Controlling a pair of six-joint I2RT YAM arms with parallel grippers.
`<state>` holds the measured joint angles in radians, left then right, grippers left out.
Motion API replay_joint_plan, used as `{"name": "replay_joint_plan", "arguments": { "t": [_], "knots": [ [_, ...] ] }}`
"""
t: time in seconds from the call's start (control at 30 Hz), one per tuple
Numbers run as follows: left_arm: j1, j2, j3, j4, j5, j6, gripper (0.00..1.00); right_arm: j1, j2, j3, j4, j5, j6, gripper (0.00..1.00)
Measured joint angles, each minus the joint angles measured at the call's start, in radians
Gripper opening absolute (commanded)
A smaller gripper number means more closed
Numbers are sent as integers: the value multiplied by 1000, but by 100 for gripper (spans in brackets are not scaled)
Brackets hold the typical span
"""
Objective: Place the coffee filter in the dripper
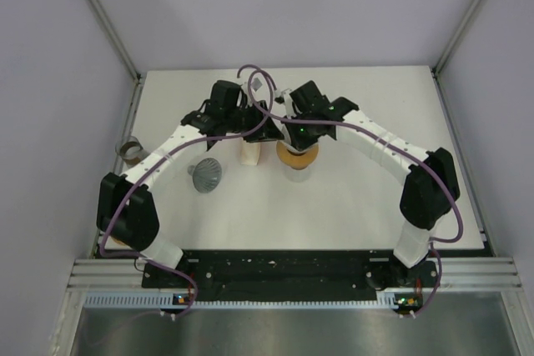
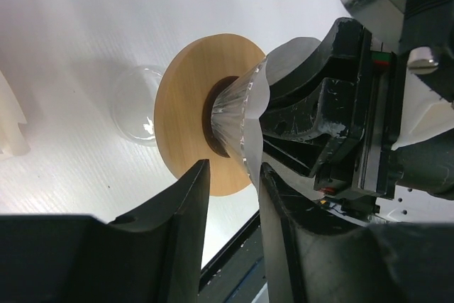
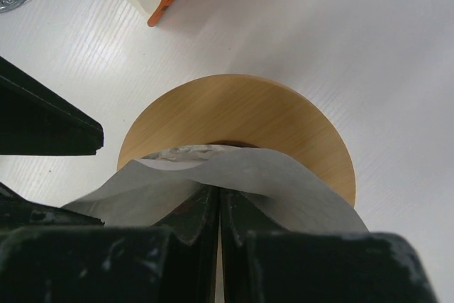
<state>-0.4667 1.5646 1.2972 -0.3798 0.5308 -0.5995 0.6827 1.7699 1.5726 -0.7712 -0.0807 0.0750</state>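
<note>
Right wrist: right gripper (image 3: pixel 218 193) jaws shut, tips inside coffee filter (image 3: pixel 284 182) in wood-collared dripper (image 3: pixel 241 111). Left gripper (image 2: pixel 234 167) jaws half open astride its rim, holding nothing.

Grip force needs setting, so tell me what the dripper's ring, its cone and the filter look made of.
The ring looks like wood: matte pale tan, faint grain. The cone is probably clear glass, possibly plastic: see-through, ribbed, bright glints. The filter looks like thin paper: matte off-white, its edge curling softly.
</note>
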Motion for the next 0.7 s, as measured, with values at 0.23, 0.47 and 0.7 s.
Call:
{"name": "replay_joint_plan", "arguments": {
  "t": [0.23,0.47,0.7],
  "knots": [
    [-5,0,-2,6,0,4,32,-1,-18,8,-4,5,-4,0],
    [-10,0,-2,7,-1,20,32,-13,-79,40,-16,9,-13,0],
    [-13,0,-2,7,-3,27,32,-18,-154,45,-23,11,-15,0]
  ]
}}
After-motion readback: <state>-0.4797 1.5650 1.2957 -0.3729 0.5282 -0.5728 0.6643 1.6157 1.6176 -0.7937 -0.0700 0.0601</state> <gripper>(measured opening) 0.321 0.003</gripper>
